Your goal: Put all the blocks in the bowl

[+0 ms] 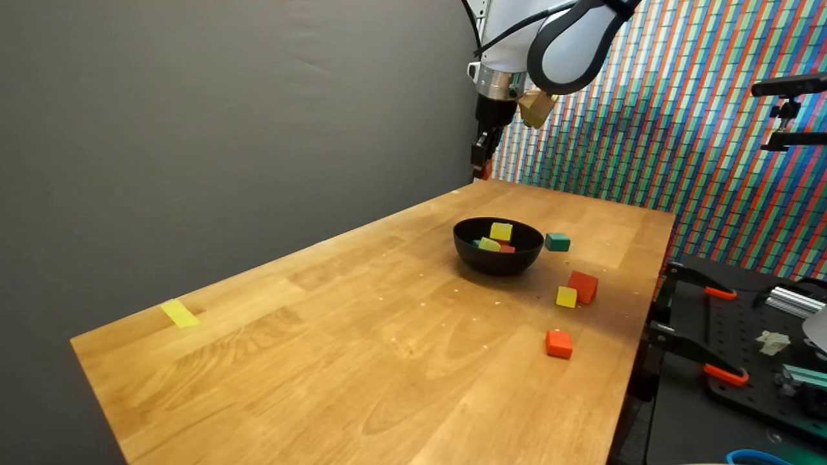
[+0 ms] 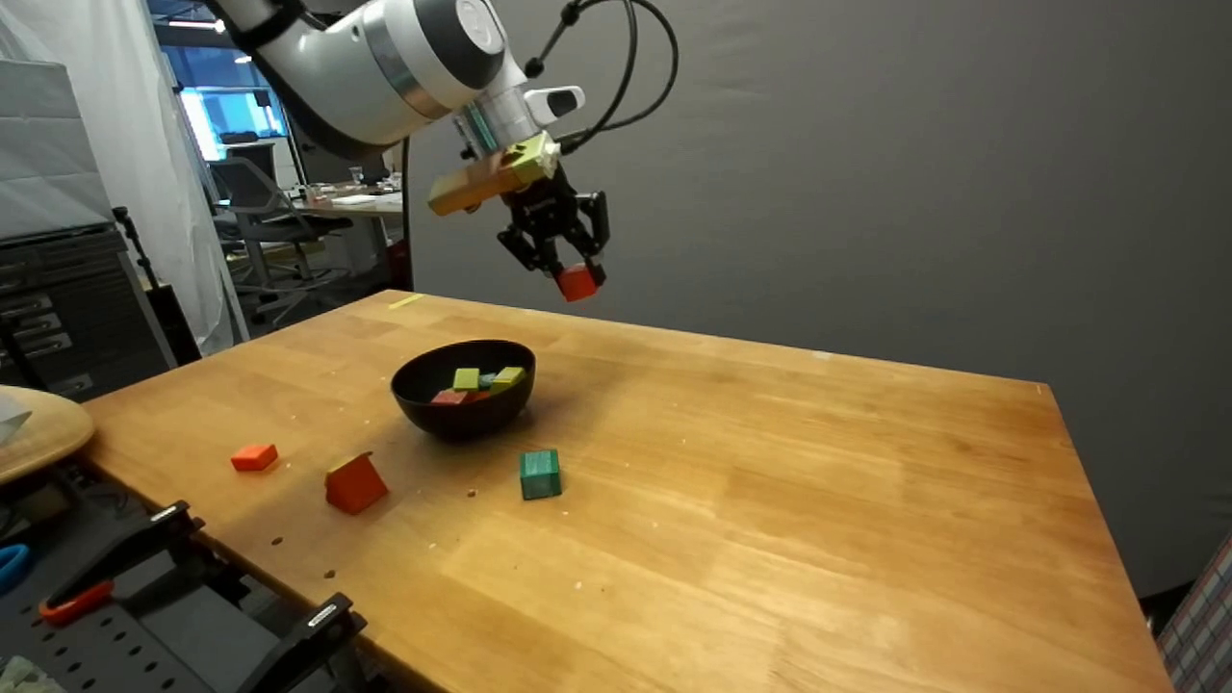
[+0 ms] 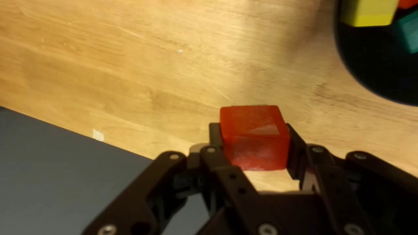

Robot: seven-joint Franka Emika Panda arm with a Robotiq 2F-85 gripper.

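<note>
- Nearest, a red block (image 3: pixel 254 137) is held between the fingertips of the gripper (image 3: pixel 255 143); the jaws stand partly parted, with opposite faces of the block pinched between them; in an exterior view it is shown raised clear of the table (image 2: pixel 770 462);
- The carry of this block is judged to be the step in hand; the grasp appears to be made, the drop not yet;
- Next out, the black bowl (image 1: pixel 497 263) is seen; in the wrist view it is placed off to one side of the red block, not beneath it; two yellow blocks (image 1: pixel 501 232), a green piece (image 3: pixel 410 32) and some red or orange pieces (image 2: pixel 449 397) are contained in it;
- For the next move, a sideways shift to above the bowl seems called for, then a lowering and a release over free room inside, so that nothing piled there is knocked out;
- Farther off, a loose green block (image 2: pixel 540 474) is found on the table near the bowl, not touching it;
- Beyond that, a second red block (image 1: pixel 583 287) and a loose yellow block (image 1: pixel 566 297) are found just beside each other; whether they touch cannot be told;
- Farthest, an orange block (image 1: pixel 559 344) is found alone near the table's edge; these four are judged to be left for later.
</note>
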